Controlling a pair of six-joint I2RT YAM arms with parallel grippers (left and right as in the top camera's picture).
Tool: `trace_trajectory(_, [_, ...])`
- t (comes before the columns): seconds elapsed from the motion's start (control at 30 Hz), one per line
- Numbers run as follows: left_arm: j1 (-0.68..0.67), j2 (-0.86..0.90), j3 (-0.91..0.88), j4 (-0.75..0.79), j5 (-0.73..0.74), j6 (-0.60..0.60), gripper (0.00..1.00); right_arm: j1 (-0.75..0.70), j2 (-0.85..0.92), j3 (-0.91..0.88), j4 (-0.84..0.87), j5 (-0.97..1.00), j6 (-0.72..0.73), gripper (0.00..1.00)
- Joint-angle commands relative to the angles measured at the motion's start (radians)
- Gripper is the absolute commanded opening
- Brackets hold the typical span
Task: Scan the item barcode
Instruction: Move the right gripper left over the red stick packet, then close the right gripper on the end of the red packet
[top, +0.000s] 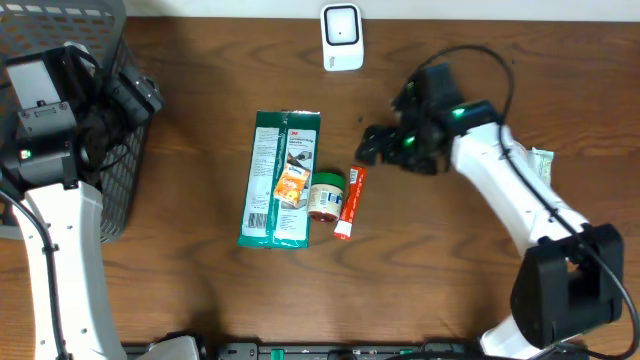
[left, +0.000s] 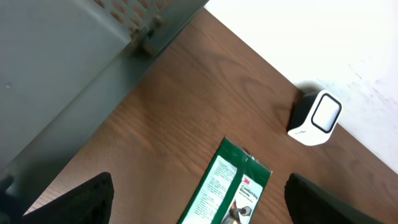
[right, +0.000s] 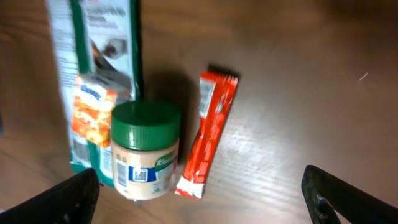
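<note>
Your right gripper (top: 378, 146) hangs wide open and empty, just right of the red sachet (right: 208, 134). Next over, the green-lid jar (right: 145, 155) lies beside the green packet (right: 102, 56). The scanner (top: 342, 37) sits at the counter's (top: 450, 290) far edge. Your left gripper (top: 135, 95) is wide open too, by the basket (top: 60, 30).

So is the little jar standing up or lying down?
Lying down. The jar is on its side on the table, its label facing up and its green lid on, at one end.
</note>
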Motion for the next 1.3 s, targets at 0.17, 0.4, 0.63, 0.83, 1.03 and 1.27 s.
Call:
trace_trajectory(0.17, [0.003, -0.006, 0.016, 0.0, -0.013, 0.0, 0.85, 0.173, -0.004, -0.168, 0.116, 0.211, 0.362, 0.54])
trace_trajectory(0.4, [0.003, -0.006, 0.016, 0.0, -0.013, 0.0, 0.86, 0.243, -0.004, -0.306, 0.311, 0.237, 0.404, 0.18])
trace_trajectory(0.63, [0.003, -0.006, 0.016, 0.0, -0.013, 0.0, 0.86, 0.258, -0.004, -0.39, 0.445, 0.256, 0.438, 0.14])
trace_trajectory(0.83, [0.003, -0.006, 0.016, 0.0, -0.013, 0.0, 0.86, 0.259, -0.004, -0.405, 0.461, 0.312, 0.437, 0.1])
trace_trajectory(1.03, [0.003, -0.006, 0.016, 0.0, -0.013, 0.0, 0.86, 0.248, -0.004, -0.405, 0.404, 0.413, 0.412, 0.07])
trace_trajectory(1.27, [0.003, -0.006, 0.016, 0.0, -0.013, 0.0, 0.86, 0.188, -0.011, -0.39, 0.386, 0.412, 0.269, 0.13])
